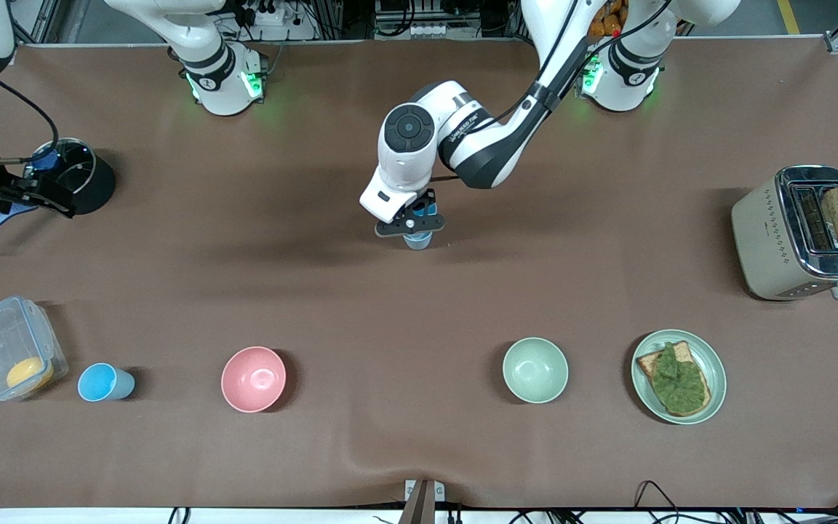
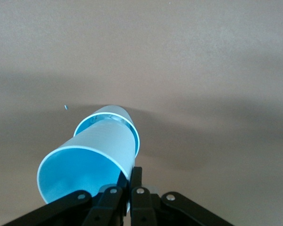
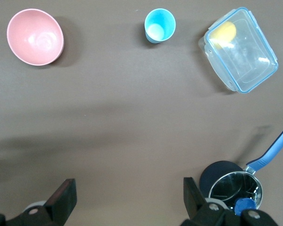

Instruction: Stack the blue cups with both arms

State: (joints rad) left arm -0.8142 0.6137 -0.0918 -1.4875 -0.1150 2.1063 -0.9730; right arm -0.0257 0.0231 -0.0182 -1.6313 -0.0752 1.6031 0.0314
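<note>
My left gripper is over the middle of the table, shut on the rim of a light-blue cup. That cup is tilted, and its base sits in the mouth of a second blue cup standing on the table under it. In the front view the pair shows as one blue cup below the gripper. A third blue cup stands upright between the clear container and the pink bowl; it also shows in the right wrist view. My right gripper is open and empty, up beside the black pot; its fingers stand wide apart.
A black pot with a blue handle stands at the right arm's end. A clear lidded container, pink bowl, green bowl and plate of toast line the near side. A toaster stands at the left arm's end.
</note>
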